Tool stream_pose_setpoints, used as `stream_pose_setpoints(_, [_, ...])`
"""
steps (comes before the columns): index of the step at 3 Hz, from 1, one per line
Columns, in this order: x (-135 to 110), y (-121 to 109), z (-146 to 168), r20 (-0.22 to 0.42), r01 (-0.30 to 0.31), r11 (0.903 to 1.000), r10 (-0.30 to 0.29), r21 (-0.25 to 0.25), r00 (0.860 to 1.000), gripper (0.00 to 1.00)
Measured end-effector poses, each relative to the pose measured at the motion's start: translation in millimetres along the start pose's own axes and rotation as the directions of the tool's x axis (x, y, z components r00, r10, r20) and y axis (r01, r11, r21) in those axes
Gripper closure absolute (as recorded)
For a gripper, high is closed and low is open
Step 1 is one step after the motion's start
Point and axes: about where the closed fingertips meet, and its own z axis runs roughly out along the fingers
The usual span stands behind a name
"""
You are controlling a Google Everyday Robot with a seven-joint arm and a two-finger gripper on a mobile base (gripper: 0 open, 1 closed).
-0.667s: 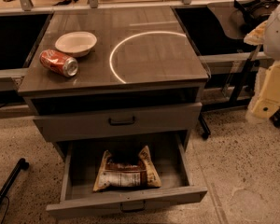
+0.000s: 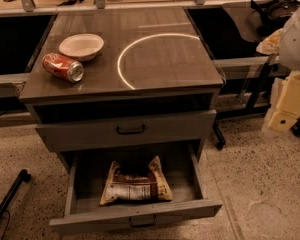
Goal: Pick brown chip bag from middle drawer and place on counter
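Flat in the middle drawer [image 2: 90, 223], the brown chip bag [image 2: 136, 186] looks light, crinkly and crushable; pinch a crimped end. The gripper [image 2: 289, 104] hangs far right; it is parted wide.

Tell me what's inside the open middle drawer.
The brown chip bag lies flat in the middle drawer; nothing else shows. The drawer's back is hidden under the upper drawer. The gripper hangs far right, outside the drawer.
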Motion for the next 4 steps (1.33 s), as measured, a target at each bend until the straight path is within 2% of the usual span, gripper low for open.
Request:
stream_pose_setpoints(1, [-2.8,4.7,18.4,0.012,-0.007,1.0000,0.007,-0.002,1.000,0.00])
stream_pose_setpoints(2, [-9.4,14.6,50.7,0.044,-0.008,0.9998,0.008,-0.019,0.999,0.00])
stream_pose_setpoints(4, [-32.7,38.7,123.6,0.159,-0.007,0.9939,0.025,-0.110,0.987,0.00])
